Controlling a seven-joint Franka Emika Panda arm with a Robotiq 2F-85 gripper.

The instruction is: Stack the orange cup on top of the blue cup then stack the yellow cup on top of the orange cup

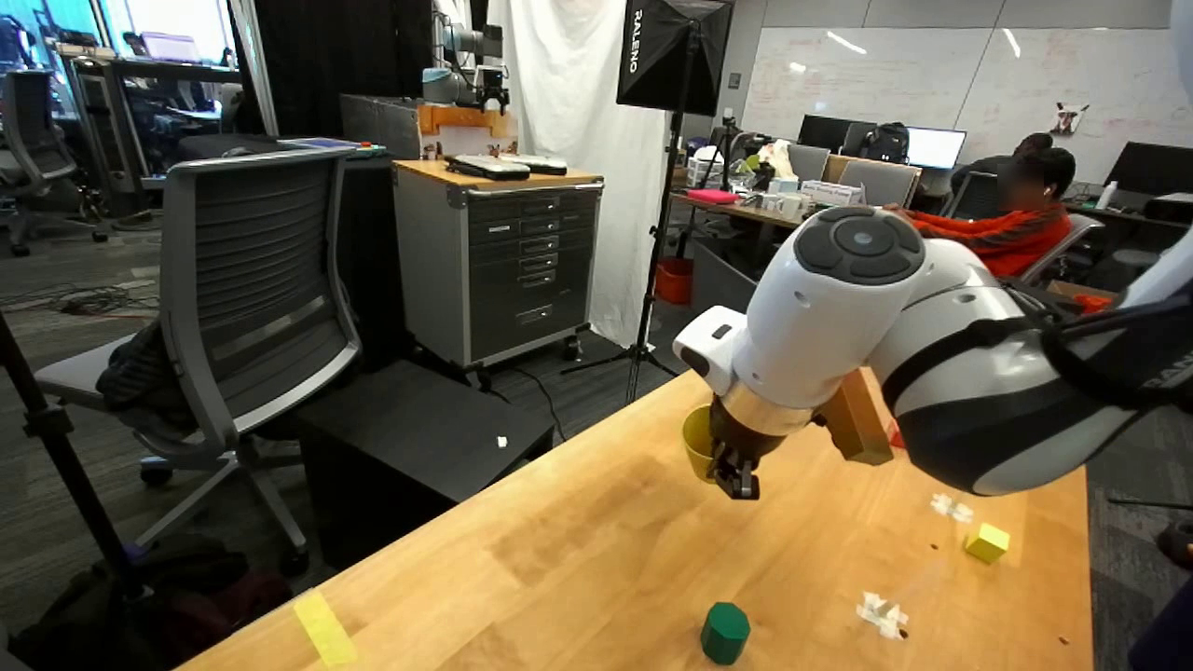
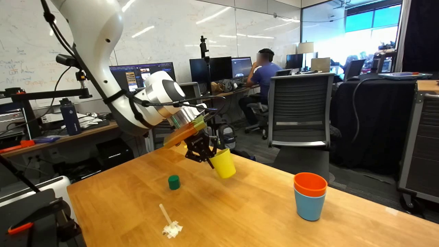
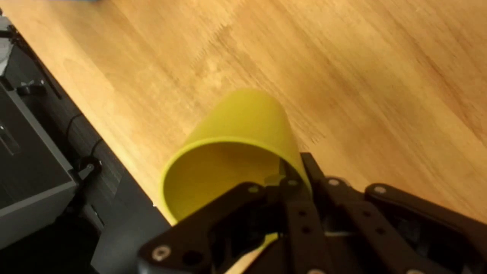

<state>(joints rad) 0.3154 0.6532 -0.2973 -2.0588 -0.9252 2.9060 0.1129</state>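
Note:
The yellow cup [image 2: 223,164] is held tilted over the table, its wall between the fingers of my gripper [image 2: 212,161]. In the wrist view the yellow cup [image 3: 247,118] has one finger of the gripper [image 3: 296,167] inside its rim and one outside. The yellow cup [image 1: 697,443] is partly hidden behind the gripper [image 1: 739,480] in an exterior view. The orange cup [image 2: 310,183] sits upright in the blue cup [image 2: 309,207], which stands on the table to the right. A blue sliver [image 3: 78,0] shows at the wrist view's top edge; I cannot tell what it is.
A dark-green cylinder [image 1: 725,634] stands on the table; it also shows in an exterior view [image 2: 174,182]. A small yellow block [image 1: 987,542] lies near a table edge. A pale stick [image 2: 165,215] rises from white tape. The wrist view shows the table edge at left.

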